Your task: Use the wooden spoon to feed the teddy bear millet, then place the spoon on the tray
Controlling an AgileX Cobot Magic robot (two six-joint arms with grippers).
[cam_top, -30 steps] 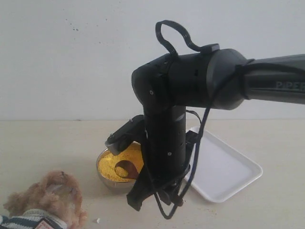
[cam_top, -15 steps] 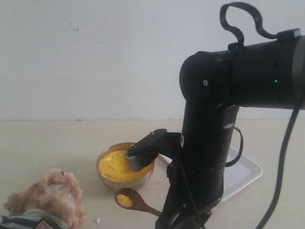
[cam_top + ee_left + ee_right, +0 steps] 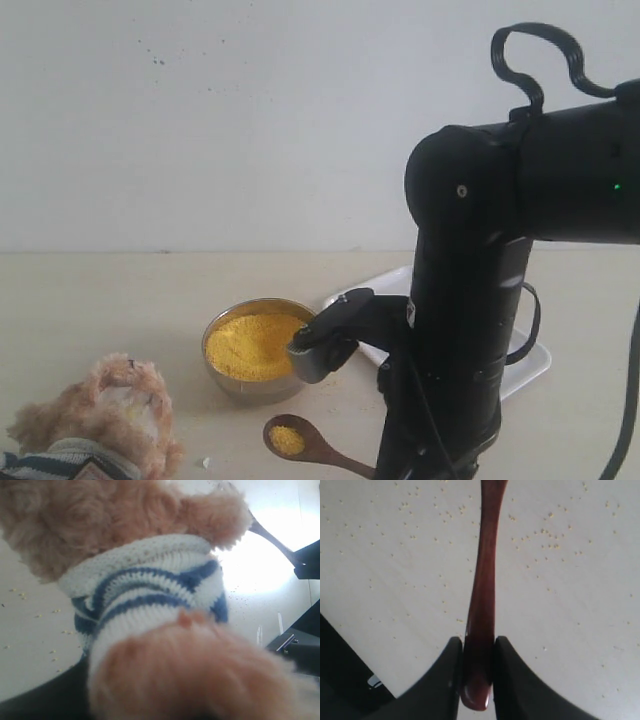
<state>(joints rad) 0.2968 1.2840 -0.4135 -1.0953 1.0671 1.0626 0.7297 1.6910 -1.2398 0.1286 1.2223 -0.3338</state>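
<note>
At the handle's end, the right gripper [image 3: 477,641] clamped the wooden spoon [image 3: 487,570]; we judged it light, stiff, smooth, its millet [image 3: 287,439] load easily spilled. The left gripper's state was indeterminable.

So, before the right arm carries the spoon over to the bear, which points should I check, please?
1. Grip: right gripper closed on the wooden spoon at its handle end: ok.
2. Load: millet sits in the spoon's bowl: ok.
3. Target: teddy bear in view, left of the spoon in the exterior view: ok.
4. Bear's mouth turned toward the spoon: cannot tell.
5. Hold: left gripper on the bear: cannot tell, jaws hidden.
6. Later: tray free for the spoon: cannot tell, the right arm covers most.
</note>
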